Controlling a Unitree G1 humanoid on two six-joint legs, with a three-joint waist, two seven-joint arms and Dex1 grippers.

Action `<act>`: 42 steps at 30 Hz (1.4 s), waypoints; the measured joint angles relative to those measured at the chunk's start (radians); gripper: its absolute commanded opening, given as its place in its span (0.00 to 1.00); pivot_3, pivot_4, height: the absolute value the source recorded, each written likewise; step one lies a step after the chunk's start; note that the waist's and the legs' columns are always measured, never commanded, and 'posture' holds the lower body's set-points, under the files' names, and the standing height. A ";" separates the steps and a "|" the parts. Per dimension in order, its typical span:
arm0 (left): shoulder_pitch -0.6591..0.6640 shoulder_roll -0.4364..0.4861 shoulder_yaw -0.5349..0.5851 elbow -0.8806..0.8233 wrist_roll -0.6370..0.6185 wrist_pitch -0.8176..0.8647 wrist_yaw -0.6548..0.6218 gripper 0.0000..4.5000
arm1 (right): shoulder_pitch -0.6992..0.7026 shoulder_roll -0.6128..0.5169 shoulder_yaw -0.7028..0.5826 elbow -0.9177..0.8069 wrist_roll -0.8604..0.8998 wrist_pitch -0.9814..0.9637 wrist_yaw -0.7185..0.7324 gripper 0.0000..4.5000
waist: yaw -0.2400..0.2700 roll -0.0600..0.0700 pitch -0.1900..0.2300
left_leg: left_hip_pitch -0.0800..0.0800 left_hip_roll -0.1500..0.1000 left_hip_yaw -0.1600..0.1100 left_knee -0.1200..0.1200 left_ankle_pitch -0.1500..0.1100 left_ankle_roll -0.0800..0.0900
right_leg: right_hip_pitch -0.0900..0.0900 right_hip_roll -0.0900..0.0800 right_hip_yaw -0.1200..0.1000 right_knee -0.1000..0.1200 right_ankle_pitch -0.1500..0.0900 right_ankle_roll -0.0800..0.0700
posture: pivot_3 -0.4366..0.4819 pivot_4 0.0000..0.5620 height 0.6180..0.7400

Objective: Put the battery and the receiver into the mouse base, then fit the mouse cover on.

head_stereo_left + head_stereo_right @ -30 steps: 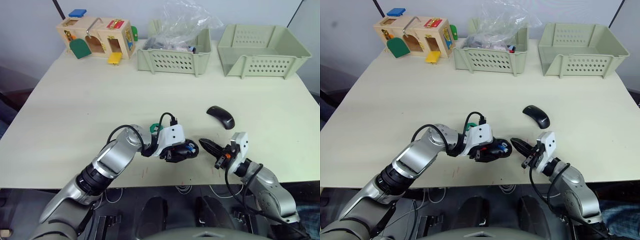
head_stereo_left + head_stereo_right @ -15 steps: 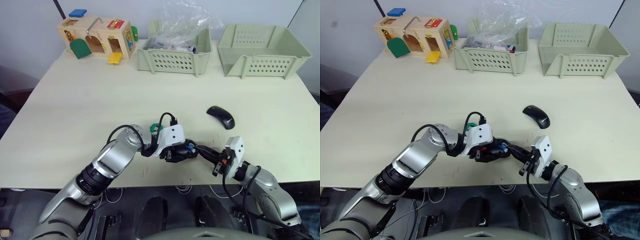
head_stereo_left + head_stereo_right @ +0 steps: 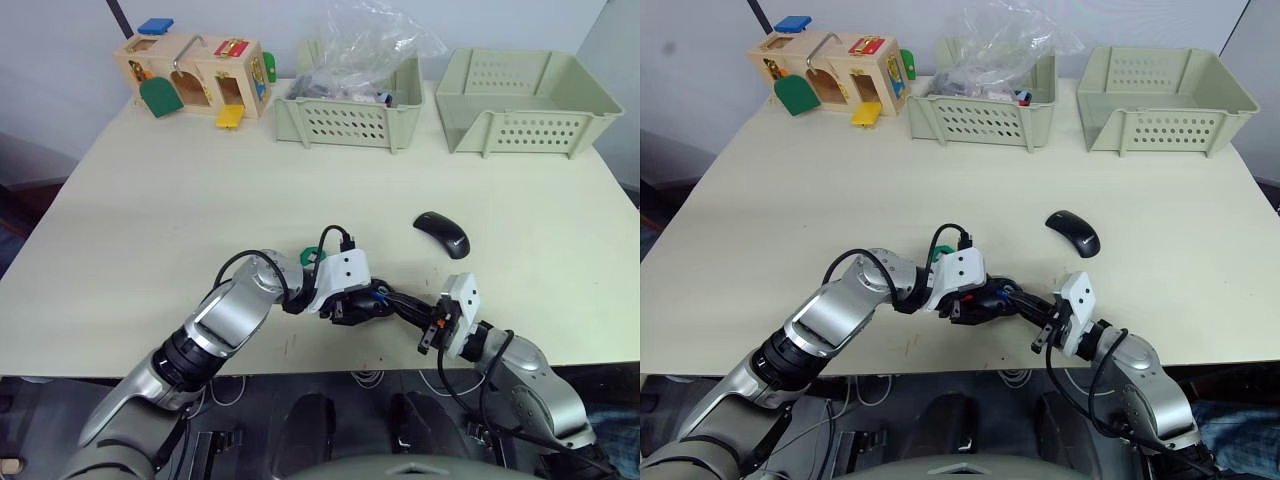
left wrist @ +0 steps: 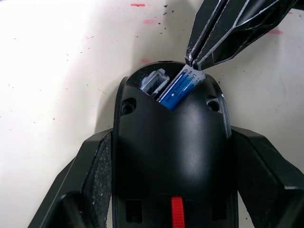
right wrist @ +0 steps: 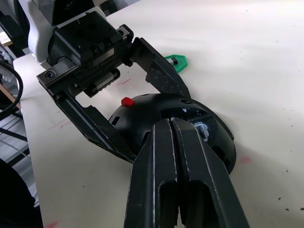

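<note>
Left eye view shows the pale counter carrying everything, and the mouse base serves as the landmark near its front edge. Far beyond the mouse base, along the back of the counter, stand two pale green perforated bins: an empty one toward the robot's right and one holding a crumpled clear plastic bag more nearly straight behind. A wooden latch box sits at the far back on the robot's left of the mouse base.

The left end effector clamps the mouse base from both sides, one finger pressed to each flank, as the left wrist view shows. The base lies on the counter with its red scroll wheel toward the wrist and its open compartment facing away. The mouse cover lies on the counter beyond the mouse base and to the robot's right, well apart from it. A green disc lies on the counter just behind the mouse base.

The right end effector has its two fingers pressed together, tips meeting the outer end of the battery. The battery sits tilted in the compartment, its outer end raised at the rim, just beside a grey slot.
</note>
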 measured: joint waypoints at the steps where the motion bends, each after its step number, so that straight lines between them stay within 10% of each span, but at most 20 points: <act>1: 0.000 0.000 0.000 0.000 0.000 0.000 0.000 0.67 | 0.000 0.000 0.000 0.000 0.000 0.000 0.000 0.01 | 0.000 0.000 0.000 | 0.000 0.000 0.000 0.000 0.000 0.000 | 0.000 0.000 0.000 0.000 0.000 0.000 | 0.48 0.27 1.00; 35: 0.007 0.000 0.000 0.002 0.000 -0.004 0.008 0.67 | -0.071 -0.008 0.028 0.078 -0.097 0.004 -0.009 0.01 | 0.000 -0.001 -0.006 | 0.001 0.000 0.000 0.000 0.000 0.000 | 0.001 0.000 0.000 0.000 -0.001 0.001 | 0.48 0.27 1.00; 42: 0.010 0.000 0.000 0.003 -0.002 -0.016 0.010 0.67 | 0.014 -0.248 -0.184 -0.117 0.118 0.139 0.121 0.18 | 0.001 0.002 -0.004 | 0.000 0.000 0.000 0.000 0.000 0.000 | 0.000 0.000 0.000 -0.001 0.000 0.000 | 0.48 0.27 1.00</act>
